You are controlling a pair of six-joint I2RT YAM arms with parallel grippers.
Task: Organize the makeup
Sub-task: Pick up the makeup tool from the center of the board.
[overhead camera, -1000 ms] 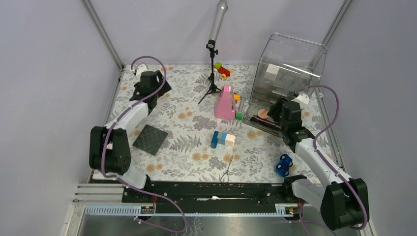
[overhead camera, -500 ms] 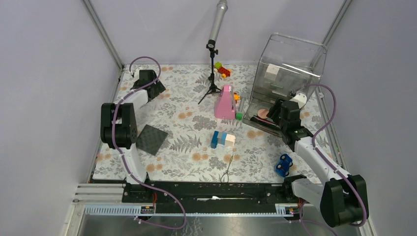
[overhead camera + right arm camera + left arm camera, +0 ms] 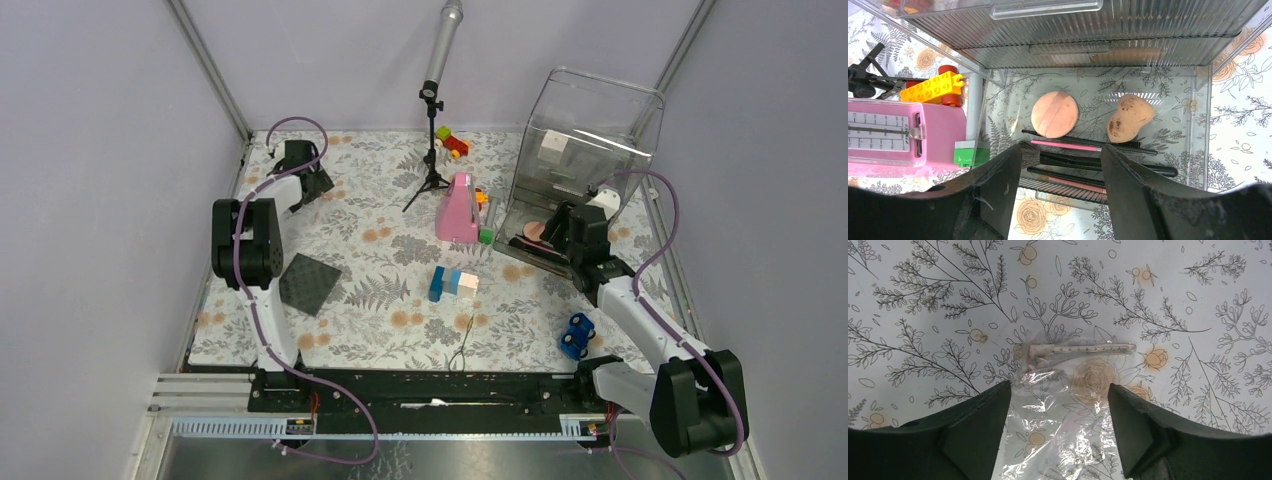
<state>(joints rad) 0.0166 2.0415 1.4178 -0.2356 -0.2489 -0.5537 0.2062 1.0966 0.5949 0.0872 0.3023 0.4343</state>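
Note:
My left gripper (image 3: 1058, 405) is open and empty at the far left corner (image 3: 300, 170), just above a crumpled clear plastic wrapper (image 3: 1063, 440) holding a slim pale stick (image 3: 1083, 347) on the cloth. My right gripper (image 3: 1063, 185) is open and empty at the mouth of the clear organizer's pulled-out drawer (image 3: 1200, 100). In the drawer lie a round peach sponge (image 3: 1054, 114), a stained teardrop sponge (image 3: 1129, 117), black-handled brushes (image 3: 1073, 161) and pink pencils (image 3: 1065, 145). A flat dark square (image 3: 308, 283) lies on the left of the table.
The clear organizer (image 3: 590, 140) stands at the back right. A tall pink object (image 3: 458, 208), a microphone stand (image 3: 433, 150), toy blocks (image 3: 452, 282), a blue toy car (image 3: 577, 335) and a thin black cable (image 3: 462, 345) are on the floral cloth.
My left arm has lowered at the far left corner, its gripper coming down over the plastic wrapper. My right gripper has hardly moved at the drawer.

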